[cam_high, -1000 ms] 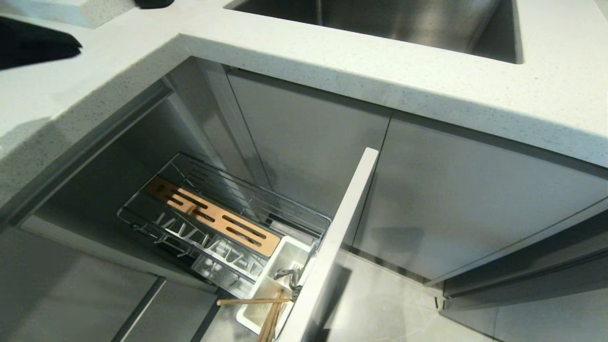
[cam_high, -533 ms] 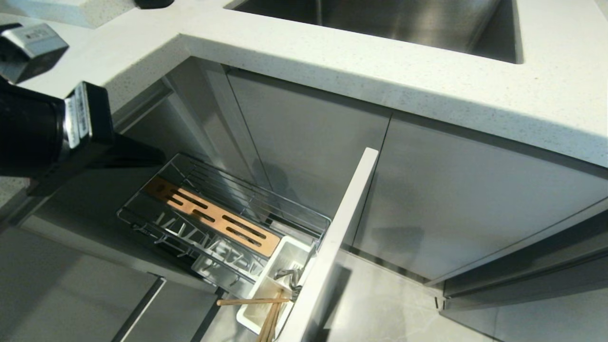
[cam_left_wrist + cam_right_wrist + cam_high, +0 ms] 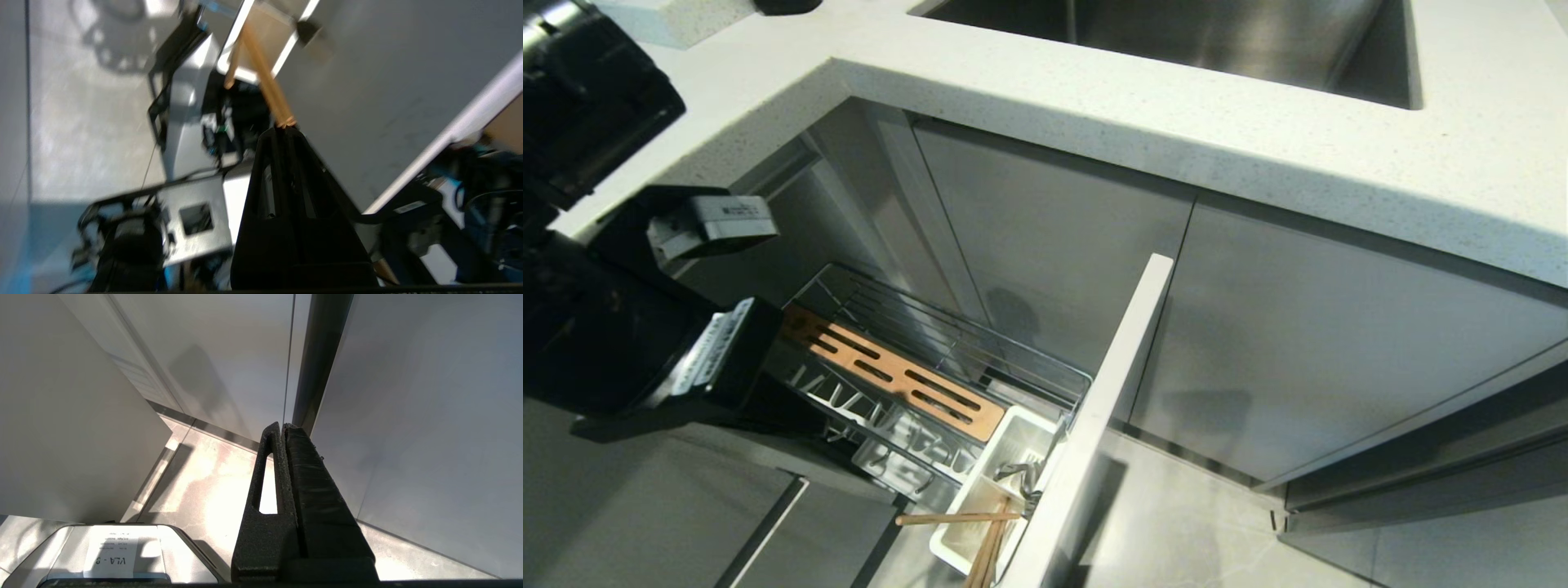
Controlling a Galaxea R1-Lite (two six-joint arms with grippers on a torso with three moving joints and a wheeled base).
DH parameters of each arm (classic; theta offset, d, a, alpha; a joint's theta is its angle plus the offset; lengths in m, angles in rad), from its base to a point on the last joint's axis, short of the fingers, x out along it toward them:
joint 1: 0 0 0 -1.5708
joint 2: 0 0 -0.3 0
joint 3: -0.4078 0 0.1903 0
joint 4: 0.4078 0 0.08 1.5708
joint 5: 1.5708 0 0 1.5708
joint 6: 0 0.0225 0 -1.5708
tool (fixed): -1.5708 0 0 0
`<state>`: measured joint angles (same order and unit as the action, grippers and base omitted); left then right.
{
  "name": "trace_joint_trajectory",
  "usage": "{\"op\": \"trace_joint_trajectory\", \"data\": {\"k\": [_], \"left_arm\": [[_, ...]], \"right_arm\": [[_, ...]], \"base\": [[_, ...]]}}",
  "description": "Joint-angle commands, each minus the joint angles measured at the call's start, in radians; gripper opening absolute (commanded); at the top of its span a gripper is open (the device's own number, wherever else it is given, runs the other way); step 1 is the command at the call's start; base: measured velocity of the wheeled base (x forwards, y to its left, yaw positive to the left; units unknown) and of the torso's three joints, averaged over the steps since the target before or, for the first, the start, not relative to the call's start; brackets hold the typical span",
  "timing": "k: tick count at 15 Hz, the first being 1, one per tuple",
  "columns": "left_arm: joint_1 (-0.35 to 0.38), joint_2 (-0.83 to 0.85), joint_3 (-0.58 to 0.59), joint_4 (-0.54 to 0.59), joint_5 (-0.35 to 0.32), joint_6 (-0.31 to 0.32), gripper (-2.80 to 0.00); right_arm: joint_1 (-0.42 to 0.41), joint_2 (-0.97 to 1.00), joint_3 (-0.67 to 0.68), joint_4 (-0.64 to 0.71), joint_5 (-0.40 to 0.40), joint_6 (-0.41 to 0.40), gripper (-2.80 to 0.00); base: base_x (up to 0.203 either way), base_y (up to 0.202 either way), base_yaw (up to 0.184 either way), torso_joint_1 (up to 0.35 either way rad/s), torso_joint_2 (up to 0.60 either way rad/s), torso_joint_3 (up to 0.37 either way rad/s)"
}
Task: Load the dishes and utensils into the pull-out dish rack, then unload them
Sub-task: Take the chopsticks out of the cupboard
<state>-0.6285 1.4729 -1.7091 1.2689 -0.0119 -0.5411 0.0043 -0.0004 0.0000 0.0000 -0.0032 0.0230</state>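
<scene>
Chrome wire rack: the pull-out dish rack (image 3: 907,367), with slotted wooden strip and white prongs, stands drawn out below the pale speckled stone countertop (image 3: 1143,106), its near end hidden behind the left arm.
Left gripper: black left gripper (image 3: 286,128), fingers pressed together and holding nothing; the pair of light wooden chopsticks (image 3: 265,85) lies just beyond its tips.
Chopsticks: leaning in the white plastic utensil caddy (image 3: 992,490) at the rack's front, tops poking over the rim.
Spoon: the slim silver metal spoon (image 3: 1015,475) sits in the same caddy.
Right gripper: black right gripper (image 3: 283,426), fingers together, parked beside grey cabinet doors (image 3: 429,396).
</scene>
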Motion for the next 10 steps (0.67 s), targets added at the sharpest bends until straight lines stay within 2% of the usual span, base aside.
{"op": "trace_joint_trajectory", "data": {"k": [1,2,3,10], "left_arm": [[-0.005,0.065,-0.001,0.037,0.001,-0.003,-2.80],[-0.012,0.096,-0.001,0.054,0.002,-0.003,-2.80],[-0.021,0.123,0.000,0.070,0.001,-0.004,0.00],[-0.066,0.333,0.002,0.175,-0.005,-0.010,0.00]], "right_arm": [[0.002,0.000,0.002,0.000,0.000,0.000,-2.80],[0.000,0.000,0.002,-0.001,0.000,0.000,-2.80],[0.002,0.000,0.002,0.000,0.000,0.000,-2.80],[0.000,0.000,0.002,0.000,0.000,0.000,-2.80]], "base": [[0.000,0.000,0.000,0.000,0.00,0.000],[0.000,0.000,0.000,0.000,0.00,0.000],[0.000,0.000,0.000,0.000,0.00,0.000],[0.000,0.000,0.000,0.000,0.00,0.000]]}}
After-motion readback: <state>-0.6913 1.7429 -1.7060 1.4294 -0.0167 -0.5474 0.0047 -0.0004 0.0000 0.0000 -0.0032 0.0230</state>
